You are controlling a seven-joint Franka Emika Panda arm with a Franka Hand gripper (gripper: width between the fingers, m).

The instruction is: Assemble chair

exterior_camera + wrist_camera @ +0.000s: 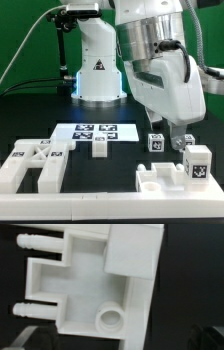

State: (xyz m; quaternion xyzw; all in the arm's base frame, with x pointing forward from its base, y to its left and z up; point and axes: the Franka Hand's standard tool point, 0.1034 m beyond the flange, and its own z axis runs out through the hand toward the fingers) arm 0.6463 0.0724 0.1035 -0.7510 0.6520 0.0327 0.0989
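One arm: the white Panda rises from its base point(100, 82) at the back of the desk point(125, 165). It bends over toward the exterior view's right, with the wrist turned downward.
End effector point(173, 127): it hangs low over the desk, just behind the tagged parts on the exterior view's right. Its fingers are partly hidden by the bulky wrist housing, so I cannot tell whether they are apart or together.
Wrist view: one white chair piece point(100, 286) fills the picture. It is a flat slab with a stepped recess, two ridged pegs point(38, 242) on one edge and a round hole point(108, 317). The fingers do not touch it.
Other chair parts: a large frame piece point(35, 165) lies at the exterior view's left and a small block point(100, 149) just in front of the marker board point(95, 131). A tagged cube point(156, 143), a tall tagged block point(197, 165) and a low notched piece point(158, 181) lie at the right.
Labels: a black warning triangle point(99, 66) sits on the base. Square black-and-white tags mark the parts and the marker board. No lettering is large enough to read.
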